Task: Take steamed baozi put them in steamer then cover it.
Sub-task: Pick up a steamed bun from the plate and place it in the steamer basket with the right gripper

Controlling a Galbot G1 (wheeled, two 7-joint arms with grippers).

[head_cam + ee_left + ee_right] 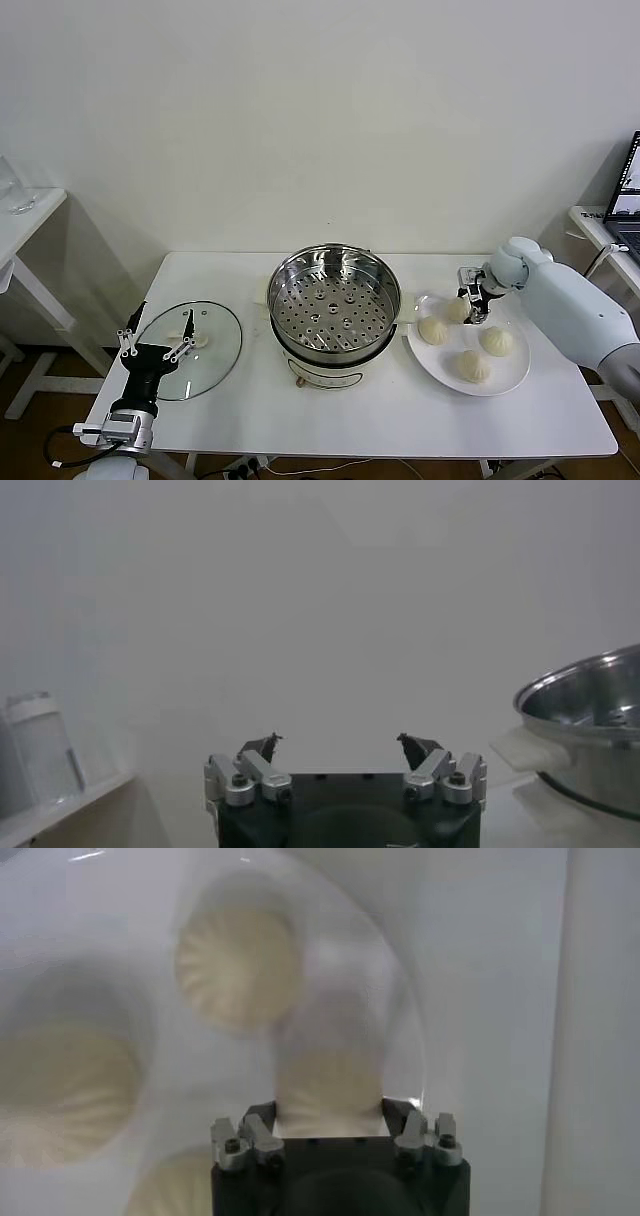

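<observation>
Four cream-white baozi lie on a white plate (510,378) at the right of the table. My right gripper (470,300) stands over the plate's far left part, and its fingers press both sides of one baozi (457,309), which fills the gap between them in the right wrist view (330,1083). The other three baozi (432,330) (496,341) (473,366) rest free on the plate. The steamer (333,300) stands empty at the table's middle. The glass cover (205,355) lies flat at the front left. My left gripper (157,345) is open and empty above the cover's left edge.
A side table with a clear jar (14,190) stands at the far left; the jar also shows in the left wrist view (35,750). A laptop (628,195) sits on a stand at the far right. The steamer's rim (590,695) shows in the left wrist view.
</observation>
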